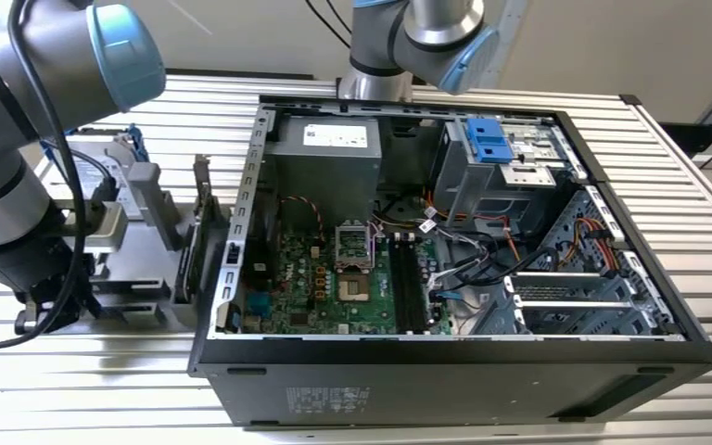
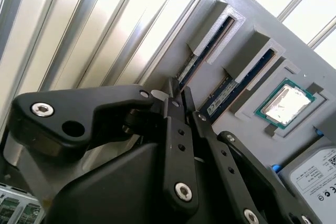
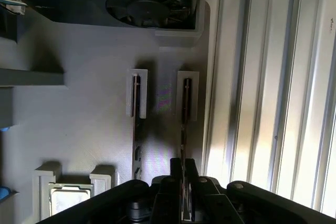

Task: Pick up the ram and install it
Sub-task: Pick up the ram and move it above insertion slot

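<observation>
Gripper [image 3: 182, 167] fingers stand close together, clamped on the thin upper edge of the ram [image 3: 184, 124], which sits on edge in a slot of the grey tray [image 3: 84, 129]. In the first wrist view the ram looks like a narrow dark line, seen edge-on, running from the fingers to a raised grey block that holds its far end. It occupies the slot nearest the tray's edge, beside the slatted metal table [image 3: 273, 103]. A second stick [image 3: 136, 119] stands in the neighbouring slot, parallel and just inward on the tray.

Further in on the tray lies a processor chip [image 3: 68, 203] with a silver top, held in a square recess. An expansion card [image 3: 147, 3] with a round fan stands along the tray's far end, with pale lettering on its shroud. In the second wrist view a hard drive [image 2: 315, 177] with a white printed label sits beyond the chip.

In the exterior view the open computer case [image 1: 455, 241] stands just beside the tray, to the exterior view's right of it.
</observation>
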Tool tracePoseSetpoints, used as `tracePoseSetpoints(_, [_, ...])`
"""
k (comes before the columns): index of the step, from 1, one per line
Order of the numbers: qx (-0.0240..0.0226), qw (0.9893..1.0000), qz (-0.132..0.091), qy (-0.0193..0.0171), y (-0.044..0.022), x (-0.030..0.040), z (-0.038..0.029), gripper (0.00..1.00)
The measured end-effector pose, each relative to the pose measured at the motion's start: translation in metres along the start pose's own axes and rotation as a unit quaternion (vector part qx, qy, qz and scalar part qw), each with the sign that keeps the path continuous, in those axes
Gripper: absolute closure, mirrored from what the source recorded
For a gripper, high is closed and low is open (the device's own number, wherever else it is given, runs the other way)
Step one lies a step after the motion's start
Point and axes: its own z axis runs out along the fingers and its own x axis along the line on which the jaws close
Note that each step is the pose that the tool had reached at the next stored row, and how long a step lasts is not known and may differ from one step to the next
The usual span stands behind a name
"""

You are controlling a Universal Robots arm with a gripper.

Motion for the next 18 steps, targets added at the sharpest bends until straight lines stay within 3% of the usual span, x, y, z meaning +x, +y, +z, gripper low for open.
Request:
tracePoseSetpoints(4, [-0.0001, 1.0000, 0.000, 0.0001, 0.0000, 0.0001, -0.0017, 1.00])
tracePoseSetpoints(18, [0.0000, 1.0000, 0.000, 0.0000, -0.0004, 0.0004, -0.0191, 1.00])
